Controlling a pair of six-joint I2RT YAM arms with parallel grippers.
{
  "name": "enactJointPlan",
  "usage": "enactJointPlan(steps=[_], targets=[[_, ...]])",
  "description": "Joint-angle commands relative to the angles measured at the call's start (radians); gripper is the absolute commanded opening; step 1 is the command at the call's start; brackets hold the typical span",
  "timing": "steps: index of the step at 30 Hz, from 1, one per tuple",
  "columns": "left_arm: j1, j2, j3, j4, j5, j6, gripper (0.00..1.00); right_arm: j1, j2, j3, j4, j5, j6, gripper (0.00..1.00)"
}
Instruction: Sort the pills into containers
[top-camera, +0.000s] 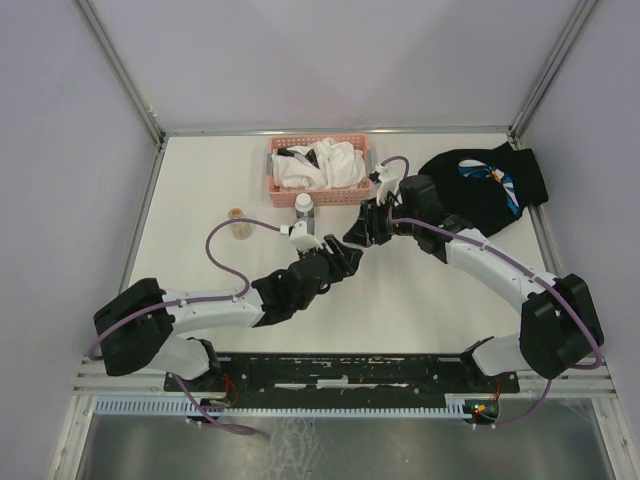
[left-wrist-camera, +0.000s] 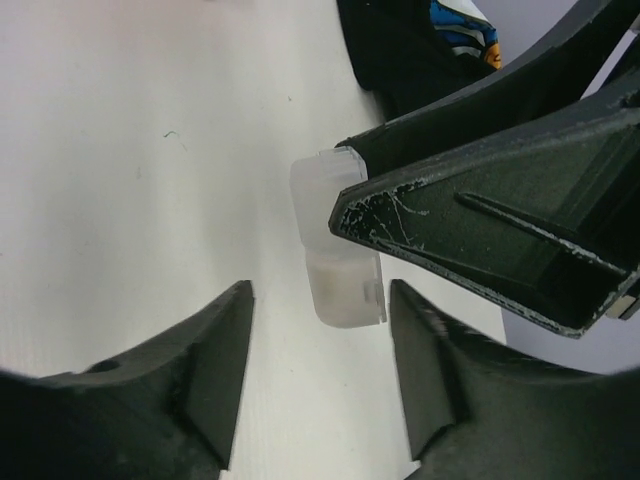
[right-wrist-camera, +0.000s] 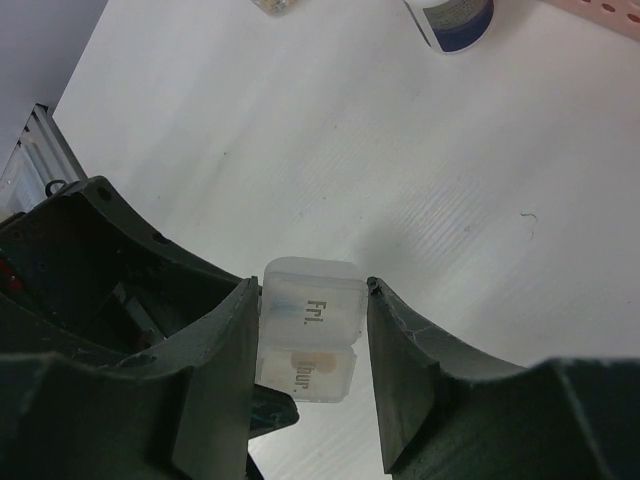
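Centrally, right gripper (right-wrist-camera: 311, 287) reaching inward, pinching the clear container (right-wrist-camera: 305, 335), left gripper (left-wrist-camera: 320, 290) facing it, fingers apart, seemingly not touching.

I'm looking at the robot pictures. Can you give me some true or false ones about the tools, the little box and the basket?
1. The right tool grips the box. True.
2. The basket is blue. False: it is pink.
3. One lid on the box says "Fri." True.
4. The left tool is shut tight. False: its jaws stand open, close to the box.
5. The basket is full of pills. False: it holds white cloths.
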Motion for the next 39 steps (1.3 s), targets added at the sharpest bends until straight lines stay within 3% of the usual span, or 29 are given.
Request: enactJointPlan(steps=[1, 7, 13, 15, 23, 32, 39], targets=[[-0.008, 0.026, 0.058, -0.01, -0.089, -0.063, 0.58, -0.004, -0.012, 0.006, 0.048, -0.03, 0.015, 0.09], [-0.008, 0.077, 0.106, -0.051, -0.099, -0.058, 0.44, -0.004, -0.018, 0.005, 0.046, -0.036, 0.016, 0.09], [-0.008, 0.076, 0.11, -0.056, -0.092, -0.025, 0.16, -0.007, -0.018, 0.007, 0.043, -0.046, 0.021, 0.08], [-0.008, 0.067, 0.103, -0.052, -0.087, -0.008, 0.1, -0.012, -0.021, 0.006, 0.046, -0.054, 0.03, 0.08], [-0.008, -0.008, 0.032, -0.008, -0.068, 0.022, 0.07, -0.058, -0.052, -0.019, 0.109, -0.146, 0.102, 0.09], [-0.008, -0.1, -0.048, 0.062, -0.04, 0.064, 0.04, -0.091, -0.047, -0.039, 0.166, -0.228, 0.158, 0.17], [-0.007, -0.152, -0.078, 0.082, 0.0, 0.081, 0.03, -0.128, -0.048, -0.035, 0.134, -0.221, 0.136, 0.39]])
